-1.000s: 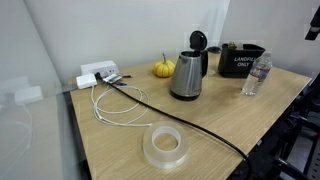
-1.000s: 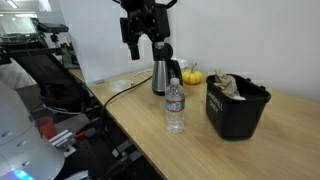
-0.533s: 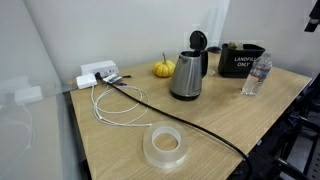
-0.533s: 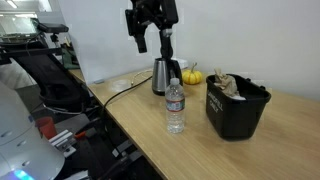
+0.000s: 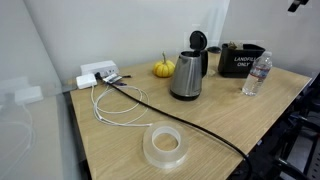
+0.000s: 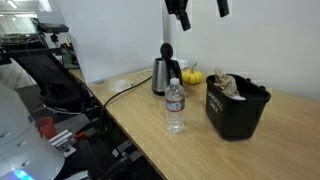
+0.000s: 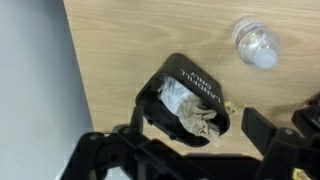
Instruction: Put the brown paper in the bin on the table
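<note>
The black bin point(image 6: 238, 112) with white lettering stands near the far end of the wood-grain table point(image 6: 290, 130). It also shows in an exterior view point(image 5: 240, 60) and from above in the wrist view point(image 7: 185, 75). The crumpled brown paper point(image 7: 200, 118) lies inside the bin next to white paper, and it sticks up at the bin's rim point(image 6: 232, 86). My gripper point(image 6: 202, 10) is open and empty, high above the table at the frame's top. In the wrist view my gripper point(image 7: 194, 122) hangs over the bin, with nothing between its fingers.
A steel kettle point(image 5: 187, 75) and a small yellow pumpkin point(image 5: 163, 69) stand mid-table. A water bottle point(image 6: 175, 106) stands near the bin. A clear tape roll point(image 5: 165, 147), a black cable point(image 5: 170, 110) and a white power strip point(image 5: 97, 74) lie at the other end.
My gripper has risen and moved to high over the bin, mostly leaving the top of the exterior view. Nothing on the table moved.
</note>
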`<state>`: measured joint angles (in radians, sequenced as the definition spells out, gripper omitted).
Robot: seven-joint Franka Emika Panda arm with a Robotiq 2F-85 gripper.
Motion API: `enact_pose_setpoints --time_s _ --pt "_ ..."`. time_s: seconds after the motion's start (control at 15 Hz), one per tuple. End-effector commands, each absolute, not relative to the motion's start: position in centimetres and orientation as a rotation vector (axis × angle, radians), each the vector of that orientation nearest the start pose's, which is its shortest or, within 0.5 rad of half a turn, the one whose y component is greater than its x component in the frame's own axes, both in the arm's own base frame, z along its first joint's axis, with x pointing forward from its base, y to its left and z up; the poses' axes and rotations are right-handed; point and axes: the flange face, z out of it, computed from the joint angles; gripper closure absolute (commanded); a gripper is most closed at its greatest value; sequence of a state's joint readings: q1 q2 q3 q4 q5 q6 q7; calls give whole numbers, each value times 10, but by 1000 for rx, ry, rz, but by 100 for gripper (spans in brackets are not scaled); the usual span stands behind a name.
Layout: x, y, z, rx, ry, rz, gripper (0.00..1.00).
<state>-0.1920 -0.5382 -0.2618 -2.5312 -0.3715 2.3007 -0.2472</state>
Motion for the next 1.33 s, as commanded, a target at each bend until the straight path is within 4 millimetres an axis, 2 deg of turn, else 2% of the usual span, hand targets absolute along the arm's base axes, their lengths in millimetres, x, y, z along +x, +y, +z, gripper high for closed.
enact_pose_setpoints --time_s 0.0,0.2,0.4,0.6,0.93,1.27 --pt "396 -221 474 -3345 -100 -503 0" --pt "424 -233 459 -3288 -185 -569 0" --pt "453 -228 443 -3212 -274 -586 0" --pt "474 -224 423 -3183 -334 -509 0" --pt "493 -226 386 -3187 -346 -347 0" --pt "502 -232 374 -3198 -291 -211 0"
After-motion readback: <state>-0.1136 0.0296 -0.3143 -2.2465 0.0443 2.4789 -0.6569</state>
